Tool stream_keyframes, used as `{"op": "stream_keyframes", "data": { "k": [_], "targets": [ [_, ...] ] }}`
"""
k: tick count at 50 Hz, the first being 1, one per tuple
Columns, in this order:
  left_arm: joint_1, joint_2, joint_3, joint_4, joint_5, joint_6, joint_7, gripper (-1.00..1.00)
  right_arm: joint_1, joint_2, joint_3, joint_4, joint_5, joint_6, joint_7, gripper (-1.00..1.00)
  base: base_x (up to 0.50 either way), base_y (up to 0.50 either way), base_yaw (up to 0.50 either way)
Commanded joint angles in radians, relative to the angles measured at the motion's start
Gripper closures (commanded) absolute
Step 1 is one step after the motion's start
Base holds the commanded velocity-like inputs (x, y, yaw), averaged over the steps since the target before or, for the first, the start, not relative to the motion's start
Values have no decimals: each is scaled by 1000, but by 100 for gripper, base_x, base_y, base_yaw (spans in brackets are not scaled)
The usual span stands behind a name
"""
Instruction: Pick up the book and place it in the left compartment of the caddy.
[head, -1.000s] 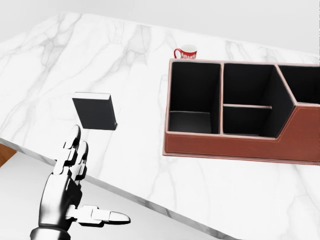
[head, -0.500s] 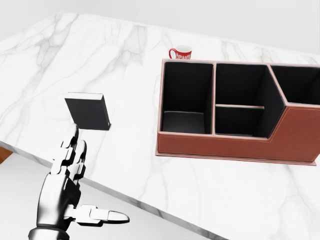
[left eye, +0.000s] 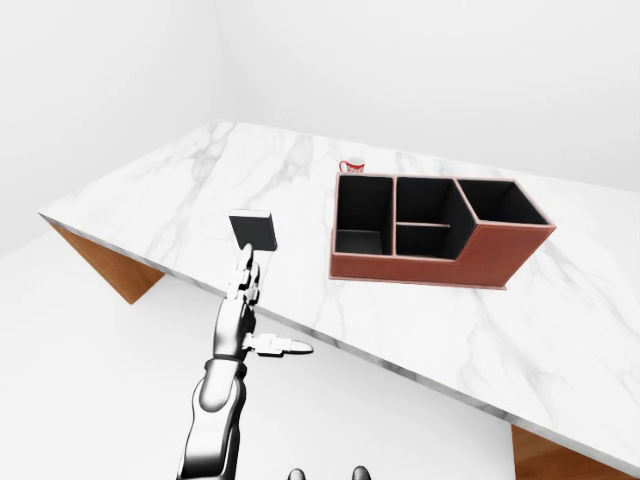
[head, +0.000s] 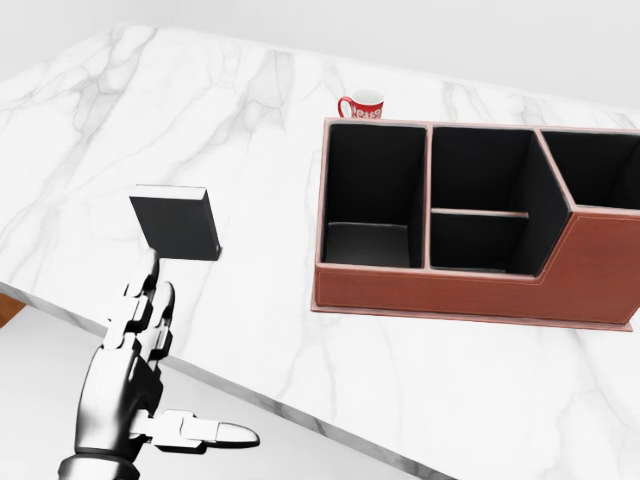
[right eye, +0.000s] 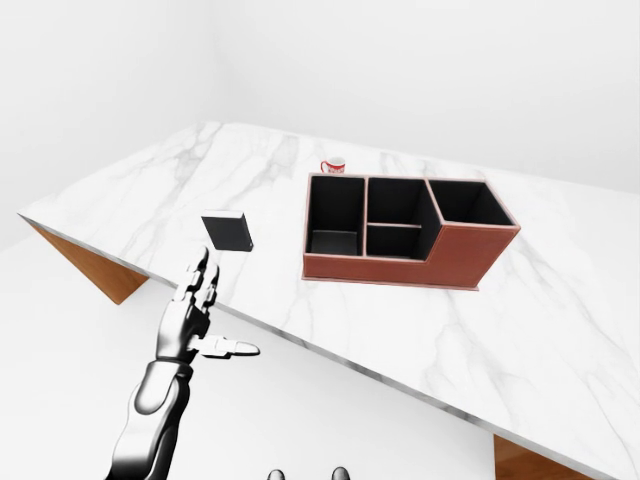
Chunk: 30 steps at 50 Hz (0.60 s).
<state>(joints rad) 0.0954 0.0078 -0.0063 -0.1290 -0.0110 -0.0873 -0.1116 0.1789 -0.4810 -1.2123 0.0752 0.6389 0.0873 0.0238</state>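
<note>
Over the last second the whole head view slid left as the camera moved, book and caddy drifting together across the picture, while in the last half second almost nothing has changed. Nearest, one left hand (head: 125, 385) reaches up from the bottom left of the head view, spread wide and holding nothing: two fingers (head: 152, 300) point up toward twelve o'clock and the thumb juts out toward three o'clock. The right hand is not in view. One book (head: 178, 226), dark with a pale page edge along its top, stands upright on the table (head: 330, 360) near the table's near edge, at about twelve o'clock from the fingertips and just clear of them, not touching. At about two o'clock from the hand, well apart from the book, stands one brown caddy (head: 470, 285) with dark compartments; its left compartment (head: 372, 205) is empty. Farthest, at the caddy's upper left corner, peeks one red mug (head: 362, 105).
</note>
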Motion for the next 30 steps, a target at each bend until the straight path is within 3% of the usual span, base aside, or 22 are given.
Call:
{"op": "stream_keyframes", "data": {
  "k": [1,11,30],
  "targets": [
    [-5,1,2,19,0,0,-4,-100,3,1,-2,-6,2,0,3,-100,0,0,0],
    [1,-1,-2,6,5,0,-3,-100,2,3,-6,-9,-2,0,6,-100,0,0,0],
    [-8,0,2,21,5,0,1,-100,0,2,4,5,-10,0,7,-100,17,8,0]
  ]
}}
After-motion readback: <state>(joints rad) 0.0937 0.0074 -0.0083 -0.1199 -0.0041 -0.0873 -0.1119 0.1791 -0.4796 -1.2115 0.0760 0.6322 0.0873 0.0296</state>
